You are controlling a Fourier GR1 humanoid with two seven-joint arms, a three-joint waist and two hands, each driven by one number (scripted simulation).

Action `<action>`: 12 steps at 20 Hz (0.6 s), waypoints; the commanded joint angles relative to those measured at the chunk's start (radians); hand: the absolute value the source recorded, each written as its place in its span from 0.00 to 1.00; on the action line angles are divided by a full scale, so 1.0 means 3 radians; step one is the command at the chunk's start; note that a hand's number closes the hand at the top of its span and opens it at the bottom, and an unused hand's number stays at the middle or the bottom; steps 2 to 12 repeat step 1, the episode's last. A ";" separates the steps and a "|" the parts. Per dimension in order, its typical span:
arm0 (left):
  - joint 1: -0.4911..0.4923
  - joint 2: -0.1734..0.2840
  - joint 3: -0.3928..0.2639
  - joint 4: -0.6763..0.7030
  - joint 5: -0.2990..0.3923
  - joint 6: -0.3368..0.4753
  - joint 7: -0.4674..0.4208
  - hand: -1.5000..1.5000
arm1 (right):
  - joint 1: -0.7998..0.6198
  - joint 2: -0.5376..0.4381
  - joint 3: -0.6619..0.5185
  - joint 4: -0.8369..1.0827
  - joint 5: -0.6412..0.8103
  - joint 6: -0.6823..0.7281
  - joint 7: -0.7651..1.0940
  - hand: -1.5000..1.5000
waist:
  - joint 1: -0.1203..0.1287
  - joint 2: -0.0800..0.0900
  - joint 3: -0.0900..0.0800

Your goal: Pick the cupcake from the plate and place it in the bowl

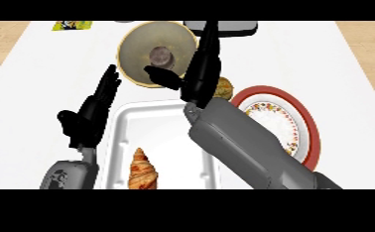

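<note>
White counter; cupcake beyond fingers.

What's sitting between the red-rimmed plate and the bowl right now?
In the head view, the right hand and its forearm cross that stretch, fingers over the bowl. A small brown item, mostly hidden, lies by the plate.

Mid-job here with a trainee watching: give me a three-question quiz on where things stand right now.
1. True or false: the cupcake is already in the bowl.
2. What lies in the white tray? A) croissant B) spoon C) apple
3. Fill in: the red-rimmed plate sits on the robot's ____ side.

Key: 1 true, with the right hand open over the bowl's edge and the left hand open beside the tray. 2 A, the croissant. 3 right.
</note>
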 commanded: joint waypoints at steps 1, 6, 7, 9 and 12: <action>0.0014 -0.0043 -0.0032 -0.0105 -0.0028 0.0024 0.0064 0.50 | 0.0204 0.0008 0.0212 -0.0290 0.0392 -0.0132 0.0426 0.00 | -0.0001 -0.0003 -0.0001; 0.0014 -0.0043 -0.0032 -0.0105 -0.0028 0.0024 0.0064 0.50 | 0.0204 0.0008 0.0212 -0.0290 0.0392 -0.0132 0.0426 0.00 | -0.0001 -0.0003 -0.0001; 0.0014 -0.0043 -0.0032 -0.0105 -0.0028 0.0024 0.0064 0.50 | 0.0204 0.0008 0.0212 -0.0290 0.0392 -0.0132 0.0426 0.00 | -0.0001 -0.0003 -0.0001; 0.0014 -0.0043 -0.0032 -0.0105 -0.0028 0.0024 0.0064 0.50 | 0.0204 0.0008 0.0212 -0.0290 0.0392 -0.0132 0.0426 0.00 | -0.0001 -0.0003 -0.0001; 0.0014 -0.0043 -0.0032 -0.0105 -0.0028 0.0024 0.0064 0.50 | 0.0204 0.0008 0.0212 -0.0290 0.0392 -0.0132 0.0426 0.00 | -0.0001 -0.0003 -0.0001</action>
